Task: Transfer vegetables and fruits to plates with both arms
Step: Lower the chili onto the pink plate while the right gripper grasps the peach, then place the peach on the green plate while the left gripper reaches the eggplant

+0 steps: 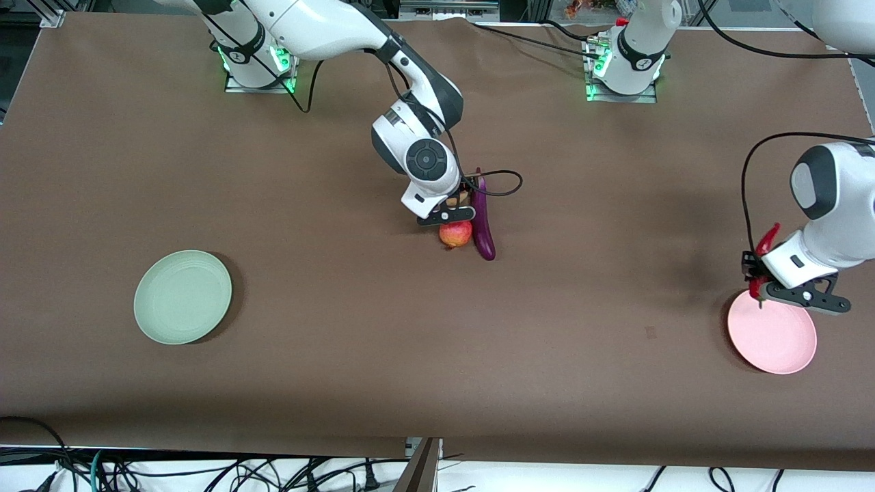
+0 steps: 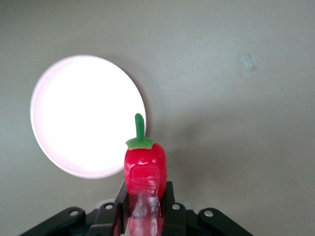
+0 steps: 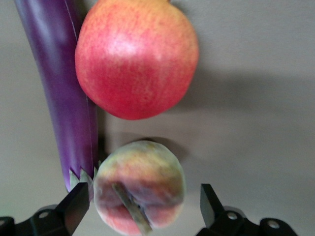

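Observation:
My left gripper point(image 1: 755, 279) is shut on the red chili pepper point(image 1: 766, 241) and holds it in the air over the rim of the pink plate point(image 1: 776, 338) on the side toward the arm bases. In the left wrist view the chili point(image 2: 145, 169) sits between the fingers with its green stem pointing out, beside the plate point(image 2: 78, 113). My right gripper point(image 1: 452, 207) is open, low over the peach point(image 3: 140, 184), one finger at each side and apart from it. The red-yellow pomegranate point(image 1: 456, 234) lies nearer the front camera, touching the purple eggplant point(image 1: 483, 222). The peach is mostly hidden in the front view.
The mint green plate point(image 1: 182, 296) lies toward the right arm's end of the table, with nothing on it. The eggplant point(image 3: 64, 93) lies close beside one finger of my right gripper. A black cable point(image 1: 502, 183) loops by the right wrist. The table is brown.

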`<move>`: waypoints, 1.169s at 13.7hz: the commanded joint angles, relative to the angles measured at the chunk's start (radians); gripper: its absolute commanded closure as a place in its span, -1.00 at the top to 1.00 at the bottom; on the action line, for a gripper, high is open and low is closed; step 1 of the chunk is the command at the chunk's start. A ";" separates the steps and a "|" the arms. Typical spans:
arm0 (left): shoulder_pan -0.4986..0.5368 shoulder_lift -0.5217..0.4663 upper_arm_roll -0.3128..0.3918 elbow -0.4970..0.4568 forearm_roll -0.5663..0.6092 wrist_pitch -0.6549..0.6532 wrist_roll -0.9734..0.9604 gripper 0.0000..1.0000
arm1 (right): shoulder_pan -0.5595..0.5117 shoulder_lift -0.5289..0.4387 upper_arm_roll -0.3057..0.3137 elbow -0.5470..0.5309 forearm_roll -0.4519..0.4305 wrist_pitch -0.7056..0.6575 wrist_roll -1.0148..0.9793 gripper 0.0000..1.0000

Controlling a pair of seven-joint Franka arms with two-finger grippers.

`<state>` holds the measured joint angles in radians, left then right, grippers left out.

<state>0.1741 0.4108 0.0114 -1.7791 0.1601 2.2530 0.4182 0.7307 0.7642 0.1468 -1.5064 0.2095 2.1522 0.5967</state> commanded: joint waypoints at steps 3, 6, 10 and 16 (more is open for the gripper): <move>0.068 0.244 -0.015 0.202 0.070 0.146 0.302 -0.79 | 0.027 0.023 -0.010 -0.008 -0.041 0.034 0.032 0.99; 0.099 0.353 -0.016 0.337 0.072 0.149 0.544 -0.79 | 0.027 0.029 -0.013 -0.017 -0.058 0.063 0.035 0.58; 0.101 0.408 -0.016 0.372 0.068 0.198 0.619 0.29 | 0.021 0.023 -0.013 -0.009 -0.058 0.061 0.037 -0.44; 0.107 0.388 -0.022 0.377 0.061 0.185 0.608 1.00 | -0.127 -0.152 -0.114 0.018 -0.058 -0.294 -0.186 -0.53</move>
<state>0.2666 0.8070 0.0061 -1.4237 0.2068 2.4543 1.0123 0.6867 0.6907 0.0519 -1.4652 0.1571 1.9864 0.5294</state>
